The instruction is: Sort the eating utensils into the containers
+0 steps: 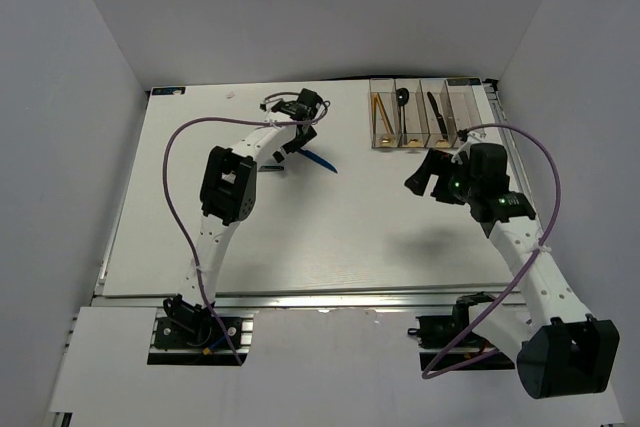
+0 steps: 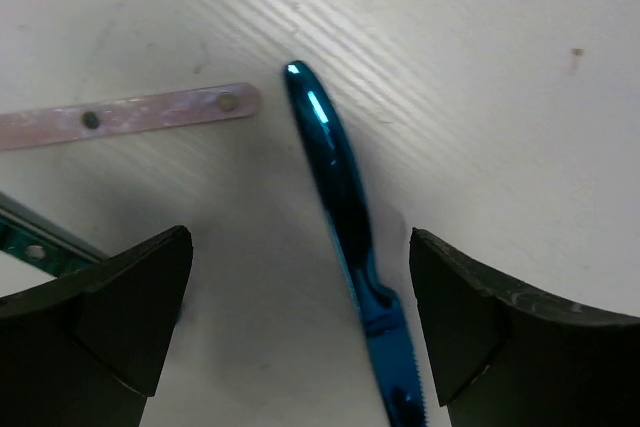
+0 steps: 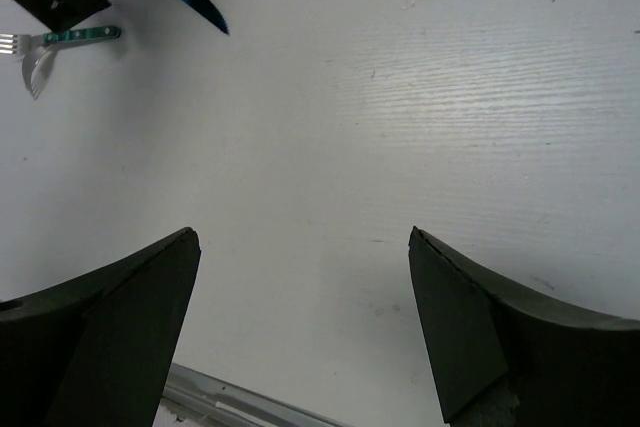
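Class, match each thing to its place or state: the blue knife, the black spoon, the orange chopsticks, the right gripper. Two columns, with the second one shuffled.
Column one:
1. blue knife
2. black spoon
3. orange chopsticks
4. right gripper

Column two:
A. in the leftmost bin of the containers
B. open above the table, nothing between its fingers
C. lying on the table under the open left gripper
D. in the second bin from the left

Pairs: 1-C, 2-D, 3-A, 4-B

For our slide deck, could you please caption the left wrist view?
Open left gripper poised over a blue knife lying on the white table.
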